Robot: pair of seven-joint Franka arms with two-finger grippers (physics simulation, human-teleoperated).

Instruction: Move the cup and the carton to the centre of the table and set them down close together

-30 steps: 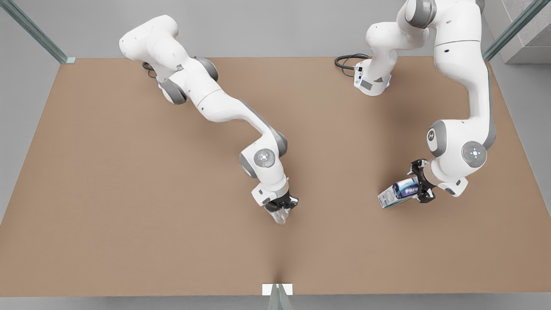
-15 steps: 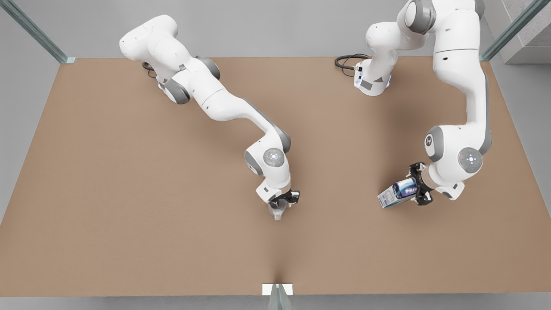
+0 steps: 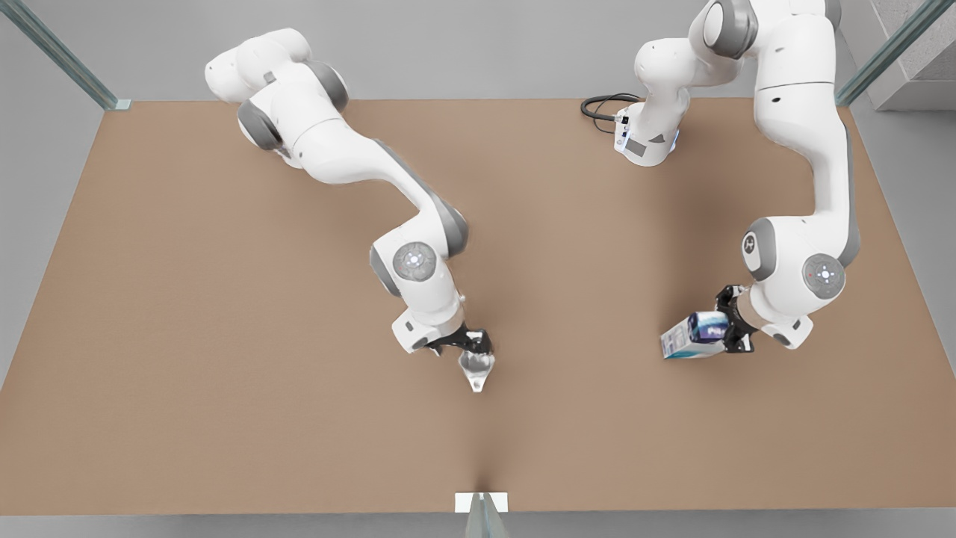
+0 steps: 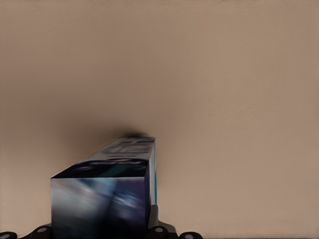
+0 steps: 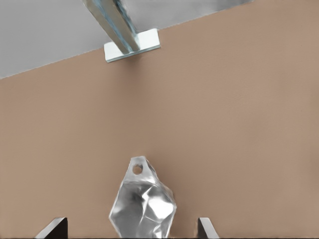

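Brown tabletop [image 3: 224, 373] spreads under two white Franka arms. Near the middle, the right gripper [image 3: 472, 350] stands parted; in its wrist view the fingertips [image 5: 55, 226] flank the silver cup [image 3: 476, 370] without touching, its base cut off. Well apart, toward the front view's right, the left gripper [image 3: 728, 331] clamps the carton [image 3: 691, 335], whose print blurs in the left wrist view.
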